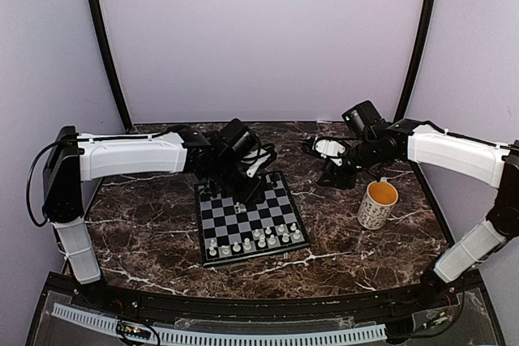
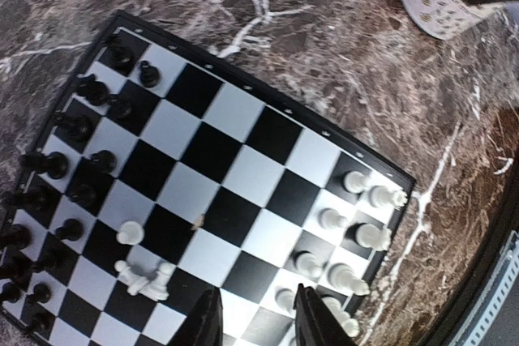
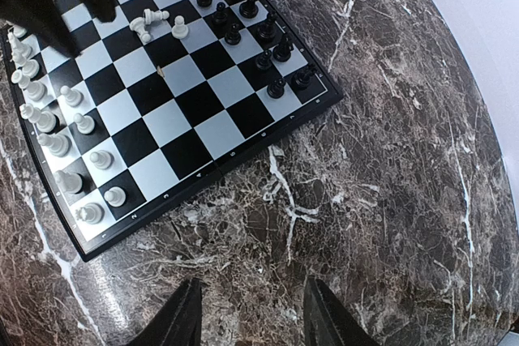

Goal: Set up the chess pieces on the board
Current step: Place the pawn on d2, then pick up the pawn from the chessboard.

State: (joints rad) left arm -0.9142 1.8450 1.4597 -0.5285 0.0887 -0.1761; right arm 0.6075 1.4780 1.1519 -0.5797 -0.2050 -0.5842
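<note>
The board [image 1: 251,218] lies near the middle of the dark marbled worktop [image 1: 146,232], turned slightly askew, with a patterned mug [image 1: 378,204] standing apart on its right. The white chess pieces [image 2: 372,235] fill most of the two rows at the near edge, though the wrist views show a few gaps among them. The black chess pieces [image 2: 148,76] crowd the far edge, partly hidden under the left arm in the top view. A small cluster of white men sits out of place toward the black side. One of them is a pawn [image 2: 130,234] standing upright, and just beside it two toppled pieces [image 2: 150,281] lie on their sides, touching each other. The left gripper [image 2: 258,322] hangs above the board with its fingers parted about a third of the way and nothing between them — only checkered squares show in the gap. The right gripper [image 3: 253,318] hovers over bare marble off the board's far right corner. Its fingers also stand apart and hold nothing — the stone shows plainly between them. Neither gripper touches a piece.
</note>
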